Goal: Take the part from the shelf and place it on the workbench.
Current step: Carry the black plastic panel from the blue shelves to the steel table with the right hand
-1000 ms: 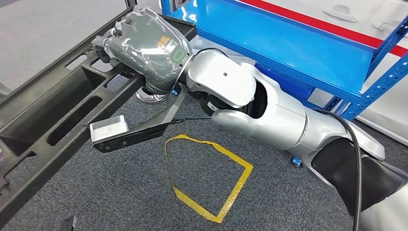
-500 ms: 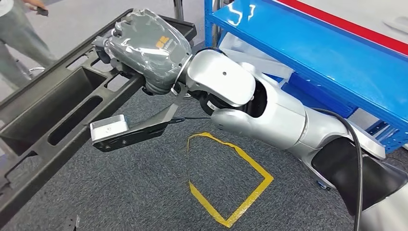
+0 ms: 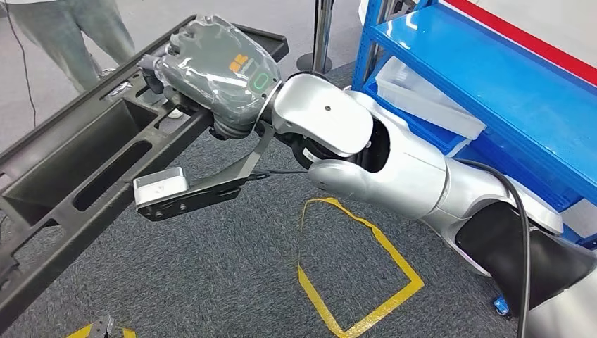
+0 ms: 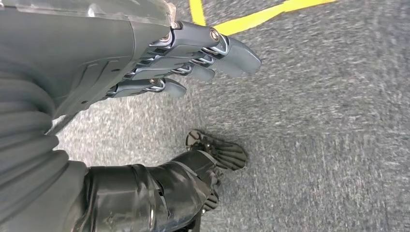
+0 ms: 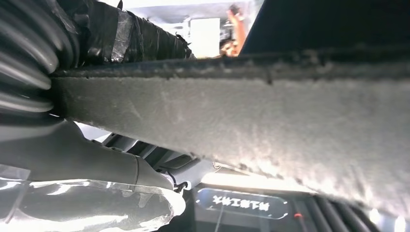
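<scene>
Black moulded plastic frame part [image 3: 77, 176] sits gripped in my plastic-wrapped right hand [image 3: 215, 70] beside the blue metal shelf [image 3: 493, 77], while my left hand [image 4: 159, 58] hangs empty, fingers loosely extended.

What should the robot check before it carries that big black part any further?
1. Right hand holds the black part: ok.
2. Fingers wrapped fully round the part's edge: cannot tell, the hand's cover hides them.
3. Left hand free, holding nothing: ok.
4. Blue shelf apart from the part: ok.
5. Person standing near the part's far end: not ok, close to the path.
6. Workbench in sight: cannot tell.
</scene>
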`<state>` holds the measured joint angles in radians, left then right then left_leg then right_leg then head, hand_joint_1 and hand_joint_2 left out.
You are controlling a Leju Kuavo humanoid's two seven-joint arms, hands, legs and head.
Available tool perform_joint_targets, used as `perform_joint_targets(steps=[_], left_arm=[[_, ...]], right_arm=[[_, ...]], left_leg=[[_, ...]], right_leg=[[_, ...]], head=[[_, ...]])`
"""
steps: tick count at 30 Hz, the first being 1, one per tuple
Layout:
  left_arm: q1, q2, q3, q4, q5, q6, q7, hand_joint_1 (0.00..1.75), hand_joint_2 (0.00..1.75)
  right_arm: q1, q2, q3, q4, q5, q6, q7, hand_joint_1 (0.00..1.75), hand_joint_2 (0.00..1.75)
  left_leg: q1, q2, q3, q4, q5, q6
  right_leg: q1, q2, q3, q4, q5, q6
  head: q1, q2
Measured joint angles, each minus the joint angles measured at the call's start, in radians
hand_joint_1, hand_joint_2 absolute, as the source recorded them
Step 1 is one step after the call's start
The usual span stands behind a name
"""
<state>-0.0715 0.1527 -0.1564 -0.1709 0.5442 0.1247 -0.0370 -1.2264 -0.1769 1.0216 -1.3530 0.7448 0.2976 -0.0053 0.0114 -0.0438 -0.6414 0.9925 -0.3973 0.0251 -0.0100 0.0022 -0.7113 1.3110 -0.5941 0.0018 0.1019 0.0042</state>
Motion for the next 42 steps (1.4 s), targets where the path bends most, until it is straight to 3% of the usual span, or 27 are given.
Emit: perform_joint_targets(steps=[2,4,6,8,9,10,12,13,15,16,17,19,21,23,24,26,28,29,30,31,32,34,36,38,39,40,42], left_arm=[[0.001,0.0,0.0,0.0,0.002,-0.001,0.001,0.0,1.75],[0.0,0.001,0.0,0.0,0.005,-0.001,0.001,0.0,1.75],[-0.001,0.002,0.0,0.0,0.007,-0.001,0.002,0.0,1.75],[0.005,0.002,0.0,0.0,0.008,0.0,0.002,0.0,1.75],[0.008,0.002,0.0,0.0,0.009,0.0,0.002,0.0,1.75],[0.009,0.002,0.0,0.0,0.009,0.0,0.002,0.0,1.75],[0.004,0.002,0.0,0.0,0.009,0.0,0.001,0.0,1.75],[0.001,0.003,0.0,0.0,0.009,0.0,0.001,0.0,1.75],[0.0,0.003,0.0,0.0,0.009,0.0,0.0,0.0,1.75],[0.001,0.003,0.0,0.0,0.009,-0.001,-0.001,0.0,1.75],[0.001,0.004,0.0,0.0,0.009,-0.001,-0.004,0.0,1.75],[0.001,0.008,0.0,0.0,0.008,-0.004,-0.017,0.0,1.75],[-0.001,0.015,0.0,0.0,0.008,-0.008,-0.027,0.0,1.75],[0.0,0.02,0.0,0.0,0.008,-0.009,-0.023,0.0,1.75],[0.002,0.02,0.0,0.0,0.008,-0.009,-0.018,0.0,1.75],[0.003,0.019,0.0,0.0,0.009,-0.007,-0.009,0.0,1.75],[0.0,0.017,-0.001,0.0,0.01,-0.007,-0.003,0.0,1.75],[-0.002,0.016,-0.001,0.0,0.01,-0.006,-0.001,0.0,1.75],[-0.002,0.015,-0.001,0.0,0.01,-0.006,0.002,0.0,1.75],[0.0,0.014,-0.001,0.0,0.01,-0.007,0.003,0.0,1.75],[0.001,0.013,-0.001,0.0,0.011,-0.009,0.003,0.0,1.75],[0.002,0.013,-0.001,0.0,0.012,-0.014,-0.002,0.0,1.75],[0.001,0.015,-0.001,0.0,0.012,-0.018,-0.01,0.0,1.75],[0.006,0.016,-0.001,0.0,0.012,-0.02,-0.016,0.0,1.75],[0.01,0.016,-0.002,0.001,0.012,-0.021,-0.017,0.0,1.75],[0.012,0.016,-0.003,0.001,0.012,-0.021,-0.018,0.0,1.75],[0.009,0.016,-0.005,0.001,0.011,-0.022,-0.018,0.0,1.75]], right_arm=[[0.0,0.0,0.002,0.002,0.002,0.0,-0.002,1.75,1.75],[-0.002,-0.001,0.002,0.004,0.005,0.0,-0.003,1.75,1.75],[-0.003,-0.001,0.003,0.007,0.007,-0.001,-0.004,1.75,1.75],[-0.004,0.0,0.004,0.01,0.008,-0.001,-0.004,1.75,1.75],[-0.006,0.002,0.004,0.011,0.008,-0.001,-0.004,1.75,1.75],[-0.008,0.003,0.004,0.012,0.008,-0.001,-0.005,1.75,1.75],[-0.011,0.005,0.005,0.014,0.009,-0.001,-0.006,1.75,1.75],[-0.011,0.005,0.006,0.015,0.009,-0.001,-0.008,1.75,1.75],[-0.011,0.006,0.01,0.018,0.009,-0.002,-0.009,1.75,1.75],[-0.011,0.007,0.011,0.019,0.009,-0.004,-0.01,1.75,1.75],[-0.012,0.007,0.013,0.019,0.009,-0.005,-0.01,1.75,1.75],[-0.015,0.008,0.013,0.02,0.01,-0.007,-0.01,1.75,1.75],[-0.017,0.008,0.013,0.021,0.011,-0.009,-0.01,1.75,1.75],[-0.014,0.008,0.013,0.022,0.011,-0.01,-0.009,1.75,1.75],[-0.012,0.008,0.013,0.023,0.012,-0.011,-0.008,1.75,1.75],[-0.01,0.007,0.013,0.024,0.013,-0.012,-0.005,1.75,1.75],[-0.002,0.006,0.013,0.025,0.014,-0.013,0.0,1.75,1.75],[0.005,0.004,0.013,0.026,0.014,-0.013,0.002,1.75,1.75],[0.011,0.003,0.014,0.026,0.014,-0.012,0.004,1.75,1.75],[0.014,0.002,0.014,0.027,0.014,-0.012,0.005,1.75,1.75],[0.015,0.002,0.014,0.027,0.016,-0.012,0.006,1.75,1.75],[0.015,0.0,0.014,0.027,0.022,-0.012,0.009,1.75,1.75],[0.014,-0.002,0.014,0.026,0.026,-0.013,0.011,1.75,1.75],[0.013,-0.002,0.013,0.026,0.027,-0.014,0.012,1.75,1.75],[0.011,-0.002,0.013,0.026,0.027,-0.014,0.012,1.75,1.75],[0.008,-0.001,0.013,0.025,0.027,-0.014,0.013,1.75,1.75],[0.003,0.001,0.013,0.025,0.028,-0.013,0.013,1.75,1.75]], left_leg=[[0.005,-0.029,-0.002,0.01,-0.004,-0.005],[0.009,-0.057,-0.014,0.029,-0.01,-0.016],[0.015,-0.082,-0.032,0.039,-0.008,-0.029],[0.022,-0.102,-0.044,0.036,-0.002,-0.041],[0.021,-0.091,-0.05,0.042,-0.005,-0.046],[0.018,-0.065,-0.063,0.065,-0.017,-0.051],[0.013,0.007,-0.112,0.167,-0.063,-0.059],[0.013,0.028,-0.143,0.232,-0.087,-0.061],[0.013,0.041,-0.176,0.297,-0.097,-0.058],[0.011,0.043,-0.165,0.277,-0.079,-0.053],[0.007,0.05,-0.133,0.22,-0.05,-0.044],[-0.012,0.096,-0.06,0.088,-0.01,-0.022],[-0.029,0.123,-0.028,0.028,-0.003,-0.006],[-0.032,0.101,-0.023,0.016,0.002,0.0],[-0.029,0.09,-0.016,0.005,0.006,0.001],[-0.022,0.067,-0.001,-0.015,0.013,0.007],[-0.018,0.042,0.003,-0.019,0.014,0.012],[-0.018,0.027,0.002,-0.017,0.013,0.014],[-0.017,0.012,0.002,-0.013,0.012,0.013],[-0.015,-0.004,0.001,-0.007,0.009,0.011],[-0.011,-0.02,-0.001,0.002,0.004,0.007],[-0.005,-0.05,-0.012,0.03,-0.01,-0.007],[0.0,-0.075,-0.032,0.052,-0.015,-0.019],[0.006,-0.098,-0.045,0.055,-0.011,-0.028],[0.006,-0.092,-0.049,0.057,-0.011,-0.033],[0.004,-0.07,-0.057,0.071,-0.018,-0.038],[0.001,-0.001,-0.098,0.154,-0.055,-0.047]], right_leg=[[-0.006,0.013,0.036,-0.089,0.07,0.004],[-0.016,0.063,0.084,-0.203,0.118,0.008],[-0.018,0.091,0.099,-0.242,0.117,0.007],[-0.016,0.068,0.101,-0.247,0.118,-0.003],[-0.017,0.056,0.104,-0.251,0.119,-0.009],[-0.018,0.042,0.107,-0.255,0.122,-0.015],[-0.013,0.012,0.112,-0.259,0.122,-0.022],[-0.01,-0.003,0.113,-0.258,0.121,-0.024],[-0.004,-0.033,0.113,-0.257,0.118,-0.028],[-0.001,-0.047,0.114,-0.257,0.117,-0.03],[0.002,-0.059,0.115,-0.258,0.116,-0.03],[0.008,-0.081,0.119,-0.262,0.113,-0.03],[0.012,-0.102,0.123,-0.269,0.113,-0.025],[0.015,-0.122,0.129,-0.277,0.11,-0.018],[0.013,-0.116,0.132,-0.275,0.104,-0.014],[0.01,-0.065,0.113,-0.219,0.067,-0.01],[0.007,-0.012,0.052,-0.094,0.014,-0.009],[0.006,-0.003,0.02,-0.038,-0.002,-0.007],[0.005,0.0,0.0,-0.011,0.001,-0.004],[0.002,0.002,-0.002,-0.021,0.023,0.0],[-0.002,0.006,0.014,-0.067,0.06,0.005],[-0.015,0.048,0.063,-0.18,0.116,0.015],[-0.019,0.084,0.082,-0.225,0.123,0.013],[-0.015,0.072,0.081,-0.224,0.122,0.0],[-0.015,0.06,0.083,-0.226,0.123,-0.007],[-0.015,0.047,0.086,-0.23,0.124,-0.013],[-0.013,0.019,0.094,-0.235,0.123,-0.022]], head=[[0.001,0.0],[0.001,0.0],[0.002,0.0],[0.004,0.0],[0.002,0.0],[-0.002,0.0],[-0.011,0.0],[-0.013,0.0],[-0.013,0.0],[-0.013,0.0],[-0.013,0.0],[-0.013,0.0],[-0.013,0.0],[-0.013,0.0],[-0.012,0.0],[-0.011,0.0],[-0.011,0.0],[-0.011,0.0],[-0.011,0.0],[-0.011,0.0],[-0.011,0.0],[-0.011,0.0],[-0.011,0.0],[-0.011,0.0],[-0.011,0.0],[-0.015,0.0],[-0.025,0.0]])
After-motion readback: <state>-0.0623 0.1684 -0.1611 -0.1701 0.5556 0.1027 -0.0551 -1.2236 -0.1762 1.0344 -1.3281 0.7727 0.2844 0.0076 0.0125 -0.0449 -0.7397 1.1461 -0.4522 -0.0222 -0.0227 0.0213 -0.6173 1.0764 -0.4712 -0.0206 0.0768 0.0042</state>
